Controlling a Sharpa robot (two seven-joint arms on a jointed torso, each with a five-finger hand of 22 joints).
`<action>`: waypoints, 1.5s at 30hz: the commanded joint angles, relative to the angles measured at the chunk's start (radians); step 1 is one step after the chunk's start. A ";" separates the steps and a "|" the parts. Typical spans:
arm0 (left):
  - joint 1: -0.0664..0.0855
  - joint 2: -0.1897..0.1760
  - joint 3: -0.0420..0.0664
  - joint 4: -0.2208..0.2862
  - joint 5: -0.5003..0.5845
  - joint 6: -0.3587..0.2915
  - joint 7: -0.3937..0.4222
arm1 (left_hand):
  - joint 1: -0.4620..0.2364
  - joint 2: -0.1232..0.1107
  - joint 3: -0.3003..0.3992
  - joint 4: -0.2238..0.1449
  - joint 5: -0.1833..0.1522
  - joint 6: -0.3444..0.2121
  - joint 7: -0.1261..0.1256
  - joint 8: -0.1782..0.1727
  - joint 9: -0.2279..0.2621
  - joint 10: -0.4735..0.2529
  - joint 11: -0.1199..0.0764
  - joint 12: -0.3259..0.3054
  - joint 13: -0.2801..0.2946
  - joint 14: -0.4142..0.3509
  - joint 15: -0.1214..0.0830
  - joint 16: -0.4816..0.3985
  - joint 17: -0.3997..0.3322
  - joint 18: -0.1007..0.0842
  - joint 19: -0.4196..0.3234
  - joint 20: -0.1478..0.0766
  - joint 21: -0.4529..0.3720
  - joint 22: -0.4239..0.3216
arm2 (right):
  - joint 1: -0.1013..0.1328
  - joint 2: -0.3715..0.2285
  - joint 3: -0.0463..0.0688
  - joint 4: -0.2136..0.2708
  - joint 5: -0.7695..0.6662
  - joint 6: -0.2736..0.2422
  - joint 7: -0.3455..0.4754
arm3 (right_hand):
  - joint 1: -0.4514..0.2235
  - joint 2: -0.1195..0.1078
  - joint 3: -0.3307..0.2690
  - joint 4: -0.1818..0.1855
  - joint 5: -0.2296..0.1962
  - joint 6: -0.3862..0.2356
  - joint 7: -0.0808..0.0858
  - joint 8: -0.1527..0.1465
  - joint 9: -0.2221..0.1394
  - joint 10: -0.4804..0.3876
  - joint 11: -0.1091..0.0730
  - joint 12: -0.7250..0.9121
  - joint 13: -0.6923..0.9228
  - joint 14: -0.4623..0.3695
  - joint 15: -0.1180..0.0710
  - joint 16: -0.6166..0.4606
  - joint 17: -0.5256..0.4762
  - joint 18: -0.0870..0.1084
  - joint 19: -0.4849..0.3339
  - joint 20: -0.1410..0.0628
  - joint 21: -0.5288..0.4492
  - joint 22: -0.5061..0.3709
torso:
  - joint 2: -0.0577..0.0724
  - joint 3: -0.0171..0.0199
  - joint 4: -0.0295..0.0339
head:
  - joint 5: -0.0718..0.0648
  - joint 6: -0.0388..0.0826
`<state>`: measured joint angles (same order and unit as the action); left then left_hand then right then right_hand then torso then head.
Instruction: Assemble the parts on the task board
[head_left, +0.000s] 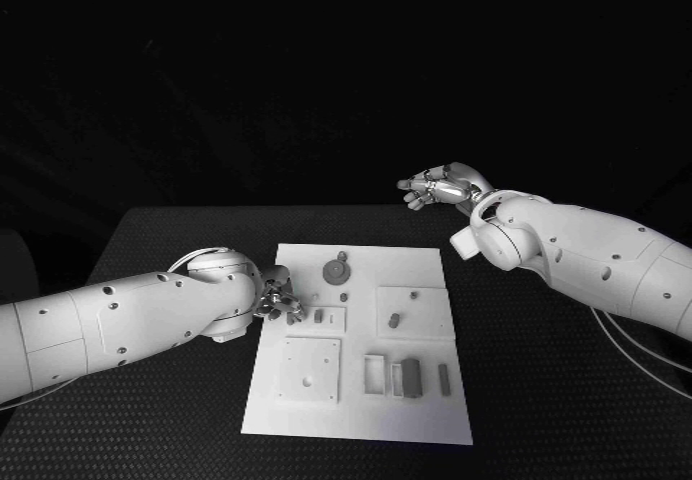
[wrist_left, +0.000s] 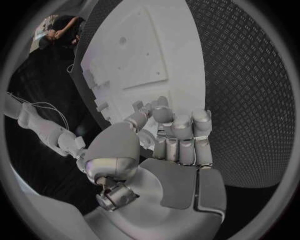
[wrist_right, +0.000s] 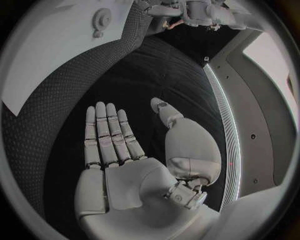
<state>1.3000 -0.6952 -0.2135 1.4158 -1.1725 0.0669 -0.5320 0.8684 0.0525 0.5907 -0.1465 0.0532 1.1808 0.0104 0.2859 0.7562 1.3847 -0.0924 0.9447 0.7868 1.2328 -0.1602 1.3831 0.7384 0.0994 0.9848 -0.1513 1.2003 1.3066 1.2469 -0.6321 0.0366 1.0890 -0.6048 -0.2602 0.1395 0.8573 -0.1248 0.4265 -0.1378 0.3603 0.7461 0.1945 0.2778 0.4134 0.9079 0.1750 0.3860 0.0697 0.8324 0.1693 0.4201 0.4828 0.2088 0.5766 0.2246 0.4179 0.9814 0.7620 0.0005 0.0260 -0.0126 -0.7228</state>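
- The white rectangular task board (head_left: 361, 415) lies in the middle of the black textured table (head_left: 577, 420), its near edge close to the table's near edge.
- Near the board's near right part, a dark grey upright block (head_left: 411, 378) stands between a shallow tray and a slim grey bar (head_left: 444, 377).
- At the near left part sits a square raised plate (head_left: 310, 369) with a small hole.
- The left hand (head_left: 277, 303) rests at the board's left edge, about halfway up, fingers curled in over the board; whether they pinch a part I cannot tell.
- Just beside that hand, small grey pieces (head_left: 319, 315) stand on a small rectangular plate.
- Toward the board's far edge lies a round grey toothed disc (head_left: 336, 271).
- The right hand (head_left: 440, 187) hangs beyond the table's far right corner, well apart from the board; its wrist view shows the palm flat, fingers (wrist_right: 107, 131) straight and spread, holding nothing.
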 joint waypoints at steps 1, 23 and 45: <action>-0.003 0.003 -0.003 -0.009 -0.005 0.045 -0.019 | 0.016 0.007 0.005 -0.005 0.003 0.007 -0.001 0.005 0.000 0.014 -0.010 0.004 -0.002 0.031 -0.039 0.004 -0.001 0.017 0.008 -0.107 0.005 0.001 | -0.001 0.001 0.000 0.000 -0.003 0.016 0.010 | 0.009 -0.002 -0.005 -0.001 0.006 -0.009 0.028 0.003 -0.002 0.004 0.000 -0.006 -0.001 -0.006 0.000 -0.004 -0.002 0.014 -0.004 -0.001 -0.005 0.002 | 0.000 0.0002 0.0000 | 0.000 -0.001; -0.006 0.053 -0.004 -0.050 -0.024 0.090 -0.036 | 0.010 0.007 0.001 -0.003 0.001 0.003 0.000 0.006 0.004 0.014 -0.009 0.003 -0.002 0.030 -0.039 0.003 -0.003 0.015 0.007 -0.106 0.004 0.001 | -0.001 0.005 0.000 -0.002 -0.003 0.015 0.010 | 0.009 -0.002 -0.006 0.000 0.006 -0.009 0.028 0.003 -0.003 0.004 0.000 -0.007 -0.001 -0.007 0.000 -0.004 -0.002 0.014 -0.005 -0.001 -0.006 0.002 | 0.000 0.0002 -0.0002 | -0.003 -0.004; -0.006 0.038 -0.004 -0.056 -0.023 0.085 -0.064 | -0.141 -0.142 -0.134 0.050 -0.005 -0.041 0.010 -0.008 0.014 0.000 0.001 -0.001 -0.003 0.014 -0.034 -0.002 -0.008 0.023 -0.007 -0.109 -0.006 -0.002 | -0.001 0.003 0.000 -0.001 -0.003 0.013 0.009 | 0.009 -0.004 -0.007 0.000 0.006 -0.011 0.029 0.003 -0.004 0.003 0.001 -0.009 -0.001 -0.009 0.001 -0.005 -0.002 0.014 -0.006 0.000 -0.008 0.002 | 0.000 -0.0007 0.0004 | -0.006 -0.002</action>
<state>1.3027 -0.6535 -0.2101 1.3666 -1.1887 0.1283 -0.5615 0.7348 -0.0870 0.4603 -0.0965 0.0542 1.1539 0.0122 0.2829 0.7717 1.3914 -0.0921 0.9447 0.7840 1.2531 -0.1954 1.3831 0.7313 0.1220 0.9845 -0.1515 1.2002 1.3060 1.2461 -0.6293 0.0366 1.0875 -0.6048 -0.2587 0.1393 0.8573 -0.1248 0.4266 -0.1378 0.3603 0.7384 0.1949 0.2778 0.4106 0.9079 0.1751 0.3822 0.0697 0.8324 0.1693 0.4201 0.4820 0.2085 0.5767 0.2246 0.4141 0.9819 0.7619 -0.0001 0.0264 -0.0181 -0.7256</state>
